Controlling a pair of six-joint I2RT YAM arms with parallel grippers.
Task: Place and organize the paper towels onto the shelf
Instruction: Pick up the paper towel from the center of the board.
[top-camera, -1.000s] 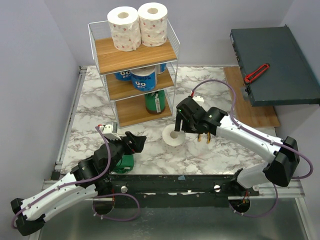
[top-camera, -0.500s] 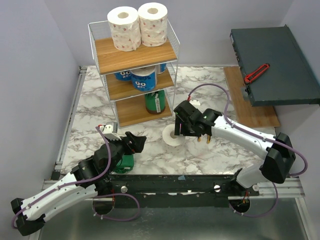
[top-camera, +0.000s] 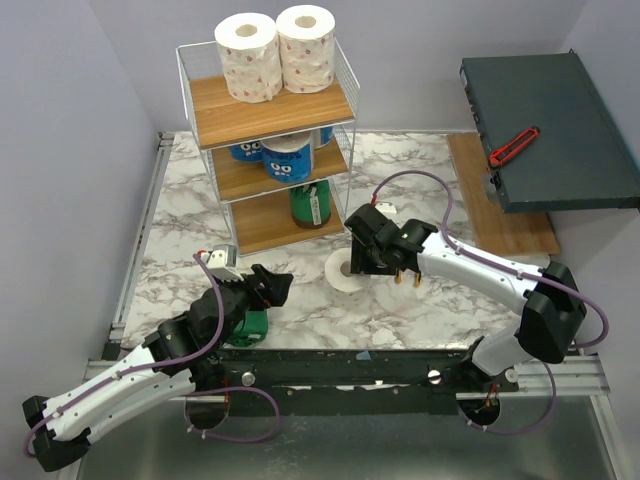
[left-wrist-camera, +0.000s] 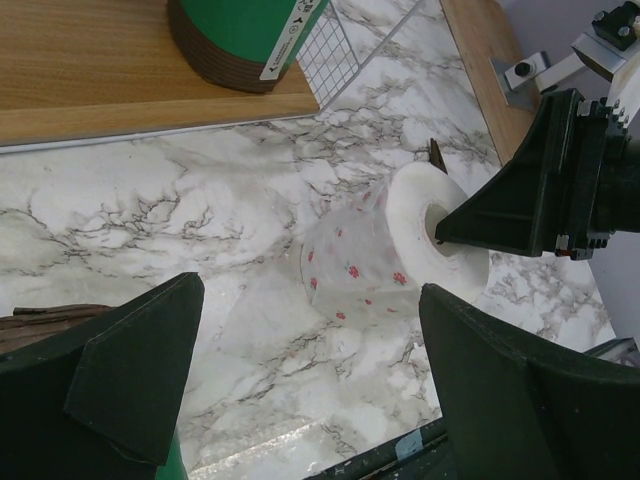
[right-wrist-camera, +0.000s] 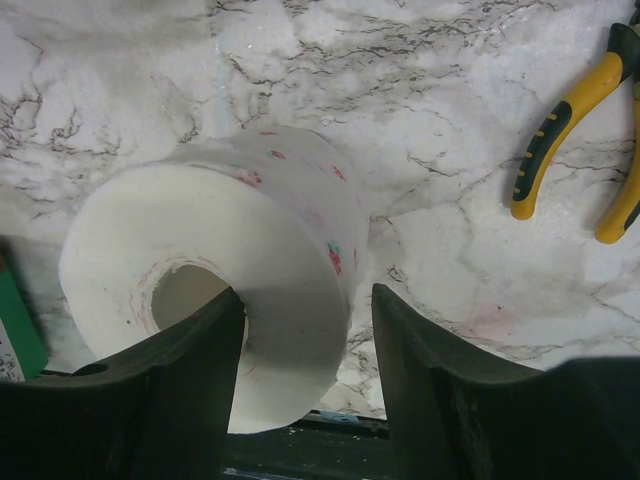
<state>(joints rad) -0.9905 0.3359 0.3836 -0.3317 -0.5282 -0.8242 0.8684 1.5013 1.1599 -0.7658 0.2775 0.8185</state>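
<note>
- The right gripper (top-camera: 357, 262) covers part of the speckled roll (top-camera: 338, 277) on the table.
- One fingertip (left-wrist-camera: 460, 222) goes into the roll's hole, out of sight.
- The shelf (top-camera: 270, 108) boards hide parts of the blue rolls (top-camera: 285, 160) and the green roll (top-camera: 311, 205).
- The pliers (right-wrist-camera: 575, 140) are cut off at the picture's edge.
- A green thing (top-camera: 256, 324) under the left gripper (top-camera: 272, 285) is mostly hidden.

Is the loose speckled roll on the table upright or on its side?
Upright: the speckled roll stands on end, its hollow core facing up in the top view.

Soft matt paper roll (right-wrist-camera: 270, 230), glossy marble-patterned tabletop (right-wrist-camera: 450, 100)
</note>
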